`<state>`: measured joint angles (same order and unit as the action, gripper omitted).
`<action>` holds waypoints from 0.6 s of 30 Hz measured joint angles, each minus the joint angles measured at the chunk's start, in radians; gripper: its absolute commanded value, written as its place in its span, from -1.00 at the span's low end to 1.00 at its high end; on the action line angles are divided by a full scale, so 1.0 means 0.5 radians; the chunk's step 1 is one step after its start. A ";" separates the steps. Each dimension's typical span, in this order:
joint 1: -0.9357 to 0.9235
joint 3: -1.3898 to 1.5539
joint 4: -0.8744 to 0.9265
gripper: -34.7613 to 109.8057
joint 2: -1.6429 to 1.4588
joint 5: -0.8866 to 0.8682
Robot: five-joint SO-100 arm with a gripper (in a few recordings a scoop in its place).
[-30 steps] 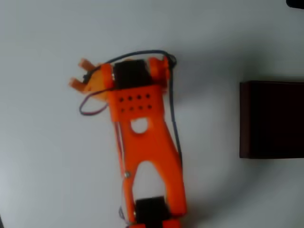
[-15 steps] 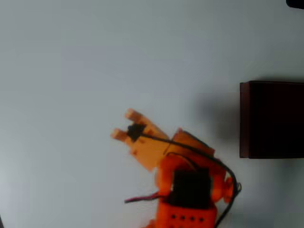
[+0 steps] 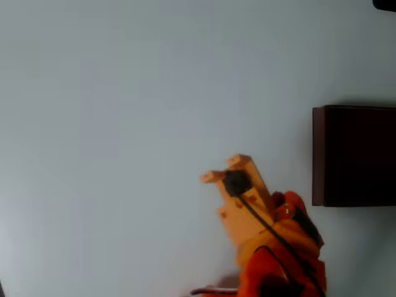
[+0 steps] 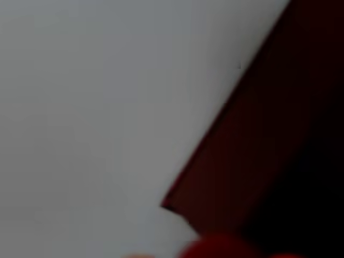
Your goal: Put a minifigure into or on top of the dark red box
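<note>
The pincer (image 3: 224, 171) has swung from the bench's (image 3: 124, 93) left half toward its lower right, nearing the dark red box (image 3: 354, 154) at the right edge; fingertips slightly parted, perhaps around the minifigure, I cannot tell; nothing blocks the way

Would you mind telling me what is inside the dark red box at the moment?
In the overhead view the dark red box shows only a nearly black interior; no object can be made out there. Its right part runs past the picture's edge, so that portion is unseen.
</note>
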<state>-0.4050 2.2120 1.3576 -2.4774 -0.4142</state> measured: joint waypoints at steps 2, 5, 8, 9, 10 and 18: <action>-0.058 -0.006 -0.098 -0.52 0.074 0.012; -0.160 -0.080 -0.190 -0.52 0.252 0.064; -0.221 -0.160 -0.298 -0.52 0.439 0.107; -0.249 -0.187 -0.347 -0.52 0.488 0.138; -0.270 -0.221 -0.383 -0.52 0.546 0.150; -0.433 -0.604 -0.561 -0.52 1.184 0.273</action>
<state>-0.6213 1.9098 1.0769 -1.8853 -0.2777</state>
